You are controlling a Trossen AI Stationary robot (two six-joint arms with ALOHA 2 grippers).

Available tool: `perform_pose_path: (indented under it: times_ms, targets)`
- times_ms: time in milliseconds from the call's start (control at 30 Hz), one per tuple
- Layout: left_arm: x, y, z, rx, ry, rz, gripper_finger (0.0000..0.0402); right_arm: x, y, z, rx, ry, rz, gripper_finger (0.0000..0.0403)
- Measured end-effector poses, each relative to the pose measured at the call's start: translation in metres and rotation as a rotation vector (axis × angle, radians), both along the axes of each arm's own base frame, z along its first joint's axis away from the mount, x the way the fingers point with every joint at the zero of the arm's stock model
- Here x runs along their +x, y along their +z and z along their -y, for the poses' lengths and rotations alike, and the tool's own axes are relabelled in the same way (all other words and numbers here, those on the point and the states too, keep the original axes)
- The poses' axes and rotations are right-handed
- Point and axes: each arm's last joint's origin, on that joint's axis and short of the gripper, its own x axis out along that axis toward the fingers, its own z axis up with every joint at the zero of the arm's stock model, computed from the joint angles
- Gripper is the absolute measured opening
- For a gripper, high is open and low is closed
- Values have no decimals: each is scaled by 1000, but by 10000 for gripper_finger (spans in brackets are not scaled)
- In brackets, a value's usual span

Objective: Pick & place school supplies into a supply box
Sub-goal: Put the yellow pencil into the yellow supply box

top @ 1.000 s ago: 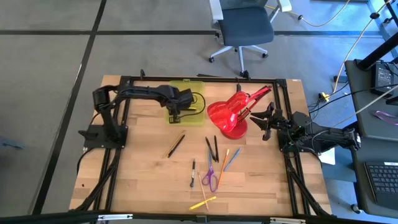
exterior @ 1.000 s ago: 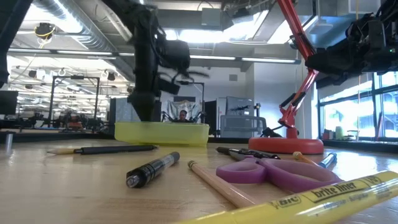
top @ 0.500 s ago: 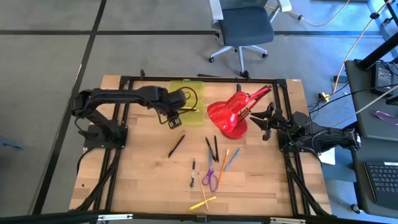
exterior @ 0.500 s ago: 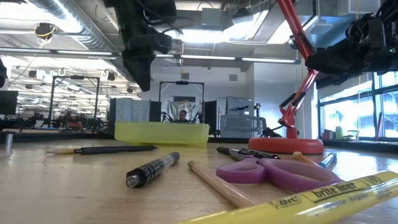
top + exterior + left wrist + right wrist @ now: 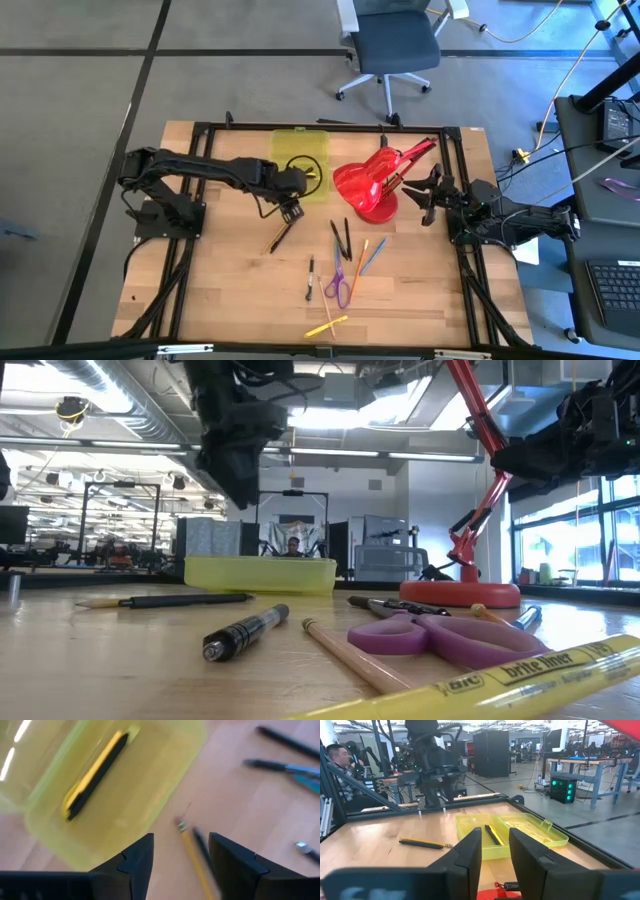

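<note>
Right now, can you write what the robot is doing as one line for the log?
left gripper: open, above yellow pencil | supply box: two items inside | right gripper: open, beside red lamp

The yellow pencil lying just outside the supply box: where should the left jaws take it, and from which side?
Probably mid-shaft, from straight above. The yellow pencil lies flat on the table, close alongside a black pen, so the jaws should straddle across its thin shaft. The left gripper is open above it, beside the supply box.
</note>
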Motion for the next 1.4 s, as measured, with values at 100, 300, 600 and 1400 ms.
perform_pose_path:
  times_ms: [100,300,600,1400]
  targets:
    - [6,2,3,-9,30,73,179,0,0,0,13,0,3,104]
    - [16,-16,8,-12,99,42,178,0,0,0,30,1,8,104]
    - [32,-65,13,-40,206,-96,178,0,0,0,30,1,8,104]
    - [44,-110,11,-25,332,-180,176,0,0,0,30,1,6,103]
